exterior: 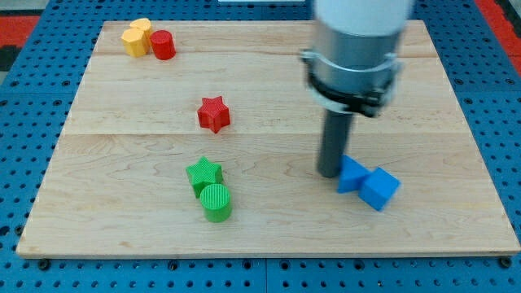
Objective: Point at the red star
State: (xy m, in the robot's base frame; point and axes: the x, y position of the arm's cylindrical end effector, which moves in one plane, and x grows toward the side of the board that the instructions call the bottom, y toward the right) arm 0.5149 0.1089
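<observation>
text: none legible | labels: none | brands: none | numbers: none | signs: none | view: camera view

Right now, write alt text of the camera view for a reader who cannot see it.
My tip rests on a wooden board right beside two blue blocks, well to the view's right of the red star near the centre. A green star and green cylinder sit below the red star; a yellow block and red cylinder sit at top left.
</observation>
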